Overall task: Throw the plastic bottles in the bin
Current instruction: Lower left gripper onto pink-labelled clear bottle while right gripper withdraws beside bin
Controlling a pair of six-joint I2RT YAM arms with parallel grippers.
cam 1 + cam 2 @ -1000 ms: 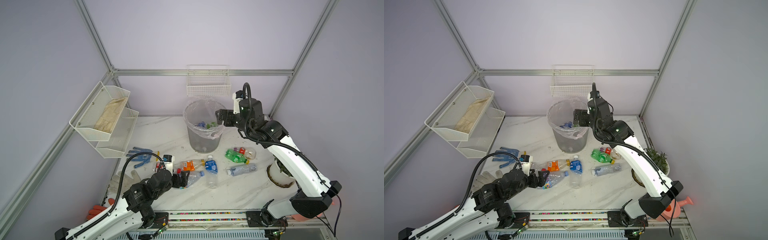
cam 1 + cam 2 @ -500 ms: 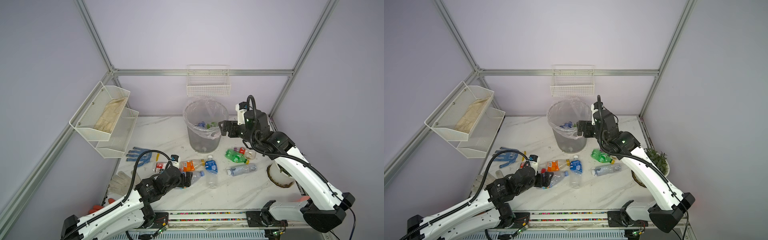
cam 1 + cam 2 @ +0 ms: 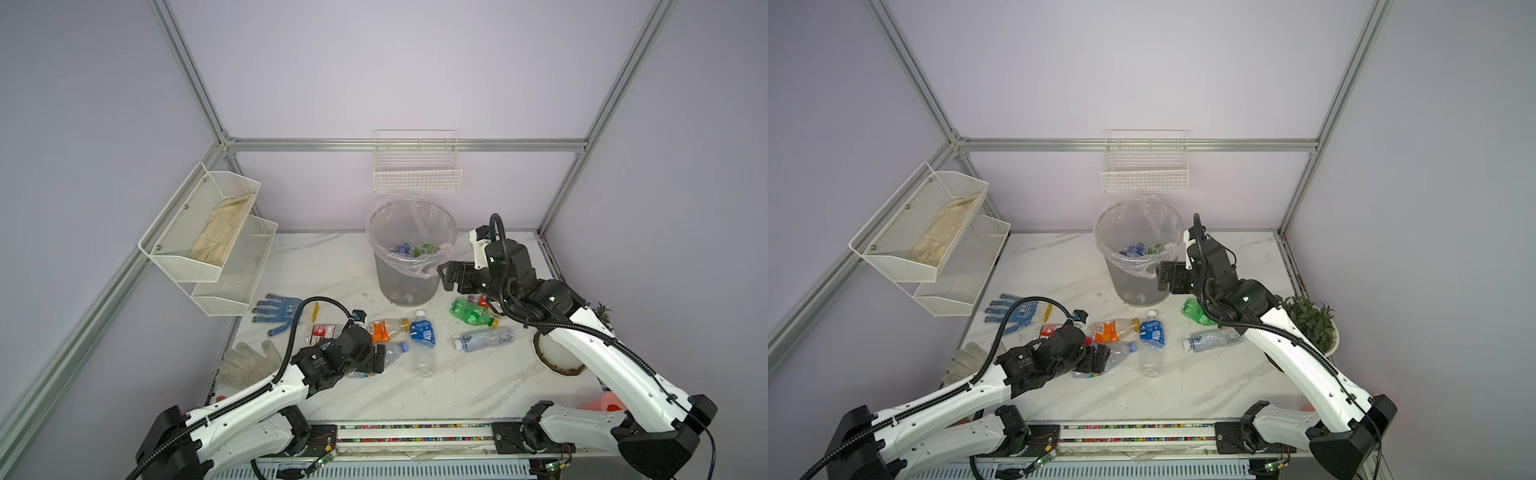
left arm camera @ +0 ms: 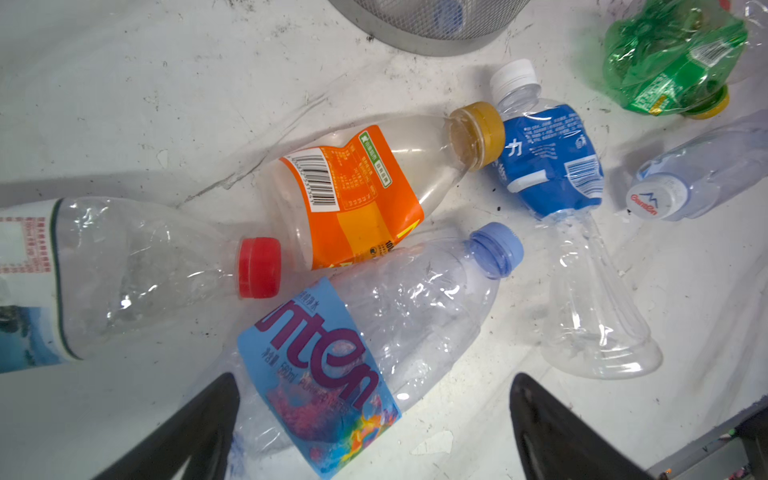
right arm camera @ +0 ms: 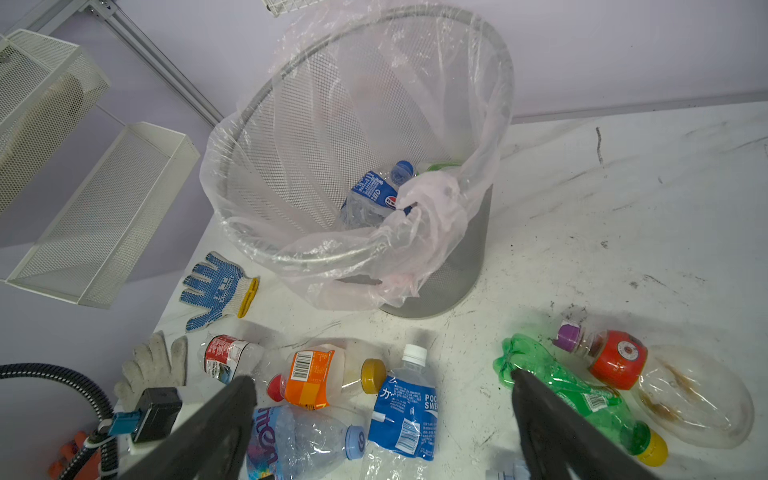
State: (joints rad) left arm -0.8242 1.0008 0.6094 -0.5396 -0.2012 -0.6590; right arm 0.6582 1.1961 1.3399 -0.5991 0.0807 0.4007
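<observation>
1. i've got the bin point(image 3: 405, 286) standing at the back of the table point(image 3: 478, 395), bag folded over its rim. a few plastic bottles point(image 5: 374, 195) already lie inside it.
2. right gripper point(image 3: 446, 276) hangs just beside the bin's wall on my right. its jaws are spread wide with nothing between them, clear in the right wrist view point(image 5: 381, 378).
3. left gripper point(image 4: 372, 386) is down low on the near side of the bin, well apart from it. jaws are wide here too.
4. the light-blue-label bottle point(image 4: 374, 332) lies flat with its base end between those fingers point(image 4: 199, 424). it isn't pinched, and i can't tell if either finger touches it.
5. between that bottle and the bin lies the orange-label bottle point(image 4: 353, 187), its gold cap against the blue-label bottle point(image 4: 548, 166).
6. the red-cap bottle point(image 4: 124, 266) is on its side further left of the bin, cap pointing at the orange one.
7. nearer the bin's right side there's the crushed green bottle point(image 3: 471, 311), with the red-label bottle point(image 5: 615, 357) just beside it. a pale clear bottle point(image 3: 484, 338) lies nearer me than the green one.
8. left of the bin lies a blue-dotted glove point(image 3: 276, 311), and a white glove point(image 3: 249, 361) nearer me.
</observation>
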